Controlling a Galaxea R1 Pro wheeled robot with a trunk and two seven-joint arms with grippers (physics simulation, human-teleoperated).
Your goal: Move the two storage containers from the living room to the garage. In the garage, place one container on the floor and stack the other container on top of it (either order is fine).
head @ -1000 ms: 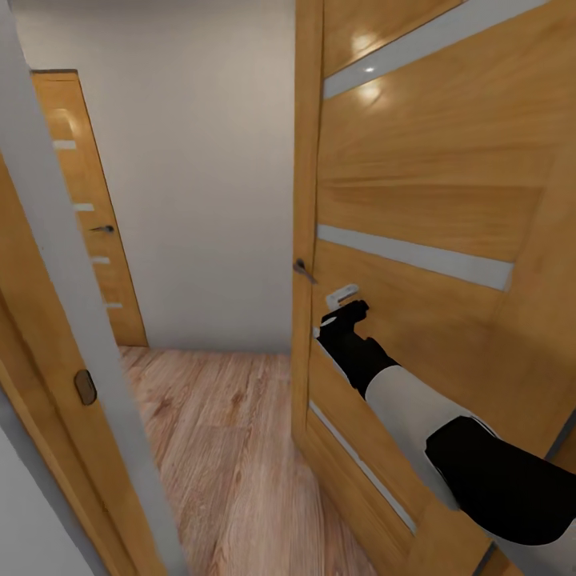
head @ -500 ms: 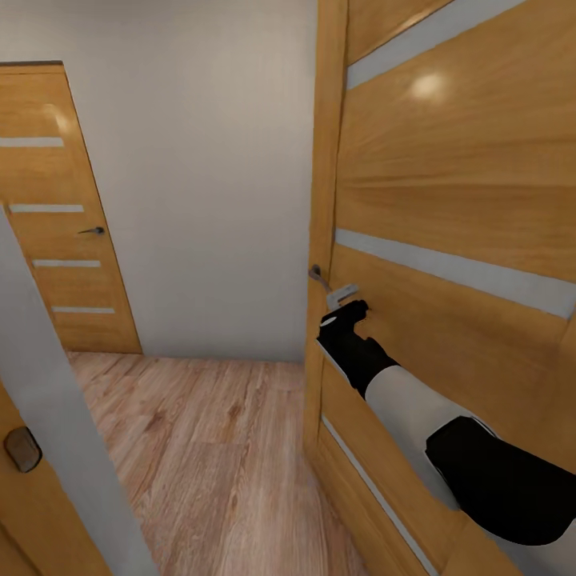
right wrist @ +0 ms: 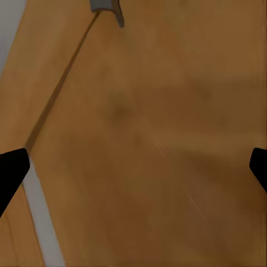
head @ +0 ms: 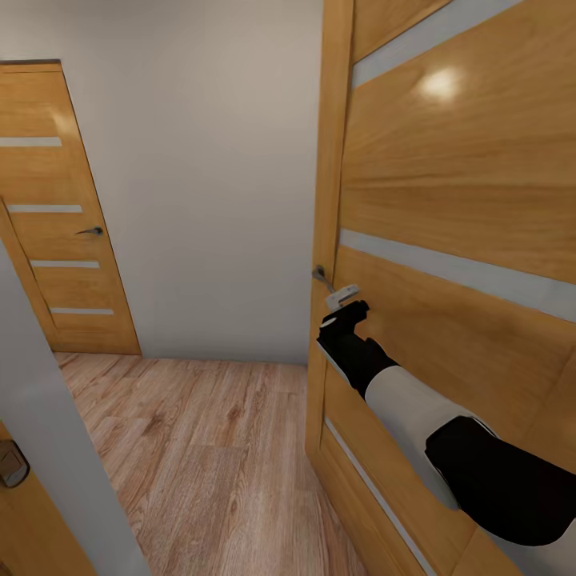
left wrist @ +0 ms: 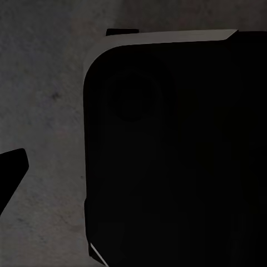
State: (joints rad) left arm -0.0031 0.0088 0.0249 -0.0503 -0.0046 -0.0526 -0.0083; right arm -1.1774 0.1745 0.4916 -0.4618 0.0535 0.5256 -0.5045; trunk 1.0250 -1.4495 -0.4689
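Note:
The two storage containers are out of view. My right gripper (head: 346, 308) is held up against the face of an open wooden door (head: 448, 200), just below its metal handle (head: 322, 277). In the right wrist view the gripper (right wrist: 133, 167) is open, its black fingertips (right wrist: 11, 169) far apart with bare door panel between them and the handle (right wrist: 107, 8) ahead. In the left wrist view one black fingertip (left wrist: 11, 172) hangs over dark grey mottled floor (left wrist: 44, 111). A black rounded part of the robot (left wrist: 178, 150) hides the other finger.
Beyond the doorway lies light wood plank flooring (head: 208, 448), ending at a plain pale wall (head: 208, 176). A second panelled wooden door (head: 56, 224) stands shut at the far left. A grey door frame edge (head: 40, 416) rises close at my left.
The whole view has shifted: the near frame slid out to the left and more of the far door shows. My right arm keeps its place against the door.

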